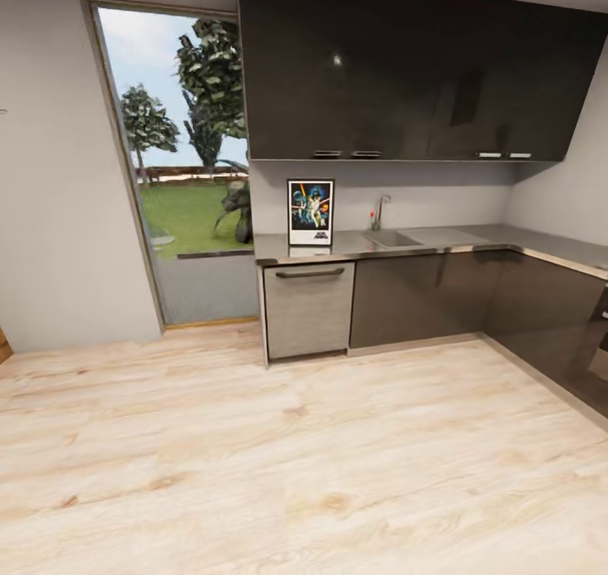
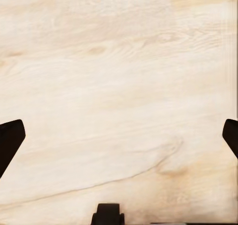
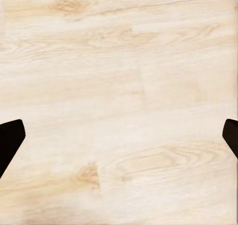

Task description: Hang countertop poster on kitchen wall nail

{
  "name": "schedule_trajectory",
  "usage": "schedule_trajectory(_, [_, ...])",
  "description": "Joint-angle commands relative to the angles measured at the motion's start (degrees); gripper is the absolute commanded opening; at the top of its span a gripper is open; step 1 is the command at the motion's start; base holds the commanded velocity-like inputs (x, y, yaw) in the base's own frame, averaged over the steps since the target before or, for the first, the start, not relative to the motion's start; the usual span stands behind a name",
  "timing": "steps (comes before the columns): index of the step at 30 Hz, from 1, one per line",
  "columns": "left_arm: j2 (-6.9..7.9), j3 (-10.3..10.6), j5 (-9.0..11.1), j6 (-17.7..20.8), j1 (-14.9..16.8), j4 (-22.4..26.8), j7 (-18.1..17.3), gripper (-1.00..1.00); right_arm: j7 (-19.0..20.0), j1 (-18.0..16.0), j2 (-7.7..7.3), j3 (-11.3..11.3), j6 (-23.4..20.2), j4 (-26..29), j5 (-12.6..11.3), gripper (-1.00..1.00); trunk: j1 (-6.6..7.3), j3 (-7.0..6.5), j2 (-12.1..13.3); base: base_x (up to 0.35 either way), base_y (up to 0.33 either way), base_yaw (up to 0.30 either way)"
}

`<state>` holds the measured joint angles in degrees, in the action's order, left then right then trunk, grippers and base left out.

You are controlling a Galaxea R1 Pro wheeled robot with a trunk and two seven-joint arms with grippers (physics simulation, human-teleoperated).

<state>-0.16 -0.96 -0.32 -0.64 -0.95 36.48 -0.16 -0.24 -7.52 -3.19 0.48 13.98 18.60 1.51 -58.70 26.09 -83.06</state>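
Both jaws spread wide, aimed at floor (image 2: 119, 86).

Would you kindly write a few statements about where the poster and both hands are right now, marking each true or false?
1. The poster stands upright on the kitchen countertop. True.
2. The poster sits right of the sink. False: it is left of it.
3. The left hand is open over wooden floor. True.
4. The right hand grips the poster. False: it is open, holding nothing.
5. The poster hangs on the wall. False: it rests on the countertop.
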Motion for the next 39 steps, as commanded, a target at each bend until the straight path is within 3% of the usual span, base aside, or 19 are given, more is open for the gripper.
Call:
schedule_trajectory(1, [-0.02, -0.1, 0.0, -0.1, 0.0, 0.1, 0.0, 1.0, 0.0, 0.0, 0.0, 0.0, 0.2, -0.1, 0.2, 1.0, -0.03, 0.05, 0.0, 0.282, -0.196, 0.115])
schedule_trajectory(25, [-0.02, -0.1, 0.0, -0.1, 0.0, 0.1, 0.0, 1.0, 0.0, 0.0, -0.05, 0.0, 0.2, -0.1, 0.2, 1.0, -0.03, 0.05, 0.0, 0.282, -0.202, 0.256])
schedule_trajectory(39, [-0.02, -0.1, 0.0, -0.1, 0.0, 0.1, 0.0, 1.0, 0.0, 0.0, -0.31, 0.0, 0.2, -0.1, 0.2, 1.0, -0.03, 0.05, 0.0, 0.282, -0.209, 0.036])
